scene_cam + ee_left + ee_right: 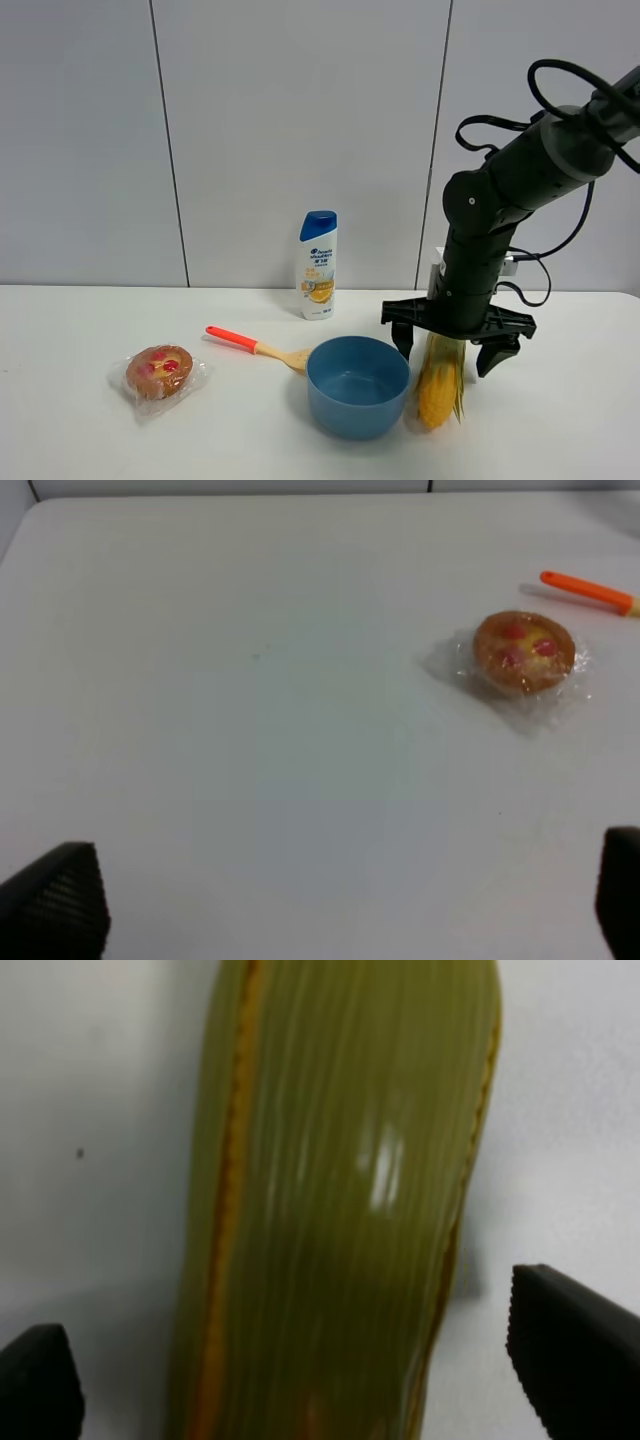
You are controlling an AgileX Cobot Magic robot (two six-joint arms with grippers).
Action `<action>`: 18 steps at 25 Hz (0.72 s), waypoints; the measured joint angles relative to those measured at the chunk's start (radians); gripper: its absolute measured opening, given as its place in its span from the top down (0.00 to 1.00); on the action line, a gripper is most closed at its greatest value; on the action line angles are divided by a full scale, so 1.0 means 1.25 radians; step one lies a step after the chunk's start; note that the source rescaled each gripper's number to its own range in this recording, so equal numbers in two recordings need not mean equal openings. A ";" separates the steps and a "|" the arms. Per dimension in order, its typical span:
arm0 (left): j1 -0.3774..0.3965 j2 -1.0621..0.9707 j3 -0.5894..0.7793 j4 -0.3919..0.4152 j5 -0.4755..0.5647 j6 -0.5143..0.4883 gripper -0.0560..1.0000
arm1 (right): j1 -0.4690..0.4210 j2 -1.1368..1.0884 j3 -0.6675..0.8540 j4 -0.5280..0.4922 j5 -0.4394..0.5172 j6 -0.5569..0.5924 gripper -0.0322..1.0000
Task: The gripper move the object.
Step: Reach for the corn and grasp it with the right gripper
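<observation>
The yellow corn cob [439,384] in green husk lies on the white table just right of the blue bowl [357,386]. My right gripper [457,352] is open, its two black fingers spread on either side of the cob's far end, low over it. In the right wrist view the husk [335,1210] fills the middle, with a fingertip [565,1345] on each side and a gap between each fingertip and the husk. My left gripper [330,900] is open and empty over bare table; it is out of the exterior high view.
A plastic-wrapped muffin [158,371] lies at the left, also in the left wrist view [523,652]. A red-handled wooden spatula [256,347] lies behind the bowl's left side. A shampoo bottle [319,265] stands by the back wall.
</observation>
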 joint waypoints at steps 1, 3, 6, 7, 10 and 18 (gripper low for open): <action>0.000 0.000 0.000 0.000 0.000 0.000 0.00 | 0.000 0.003 0.000 0.000 0.000 0.000 0.02; 0.000 0.000 0.000 0.000 0.000 0.000 0.00 | -0.003 0.008 0.000 0.000 -0.011 -0.001 0.02; 0.000 0.000 0.000 0.000 0.000 0.000 0.00 | -0.006 0.011 0.000 0.000 -0.019 -0.001 0.11; 0.000 0.000 0.000 0.000 0.000 0.000 0.00 | -0.006 0.011 0.000 0.000 -0.020 -0.001 0.19; 0.000 0.000 0.000 0.000 0.000 0.000 0.00 | -0.009 0.014 0.000 0.000 -0.027 -0.001 0.56; 0.000 0.000 0.000 0.000 0.000 0.000 0.00 | -0.009 0.020 0.000 0.000 -0.028 -0.021 0.96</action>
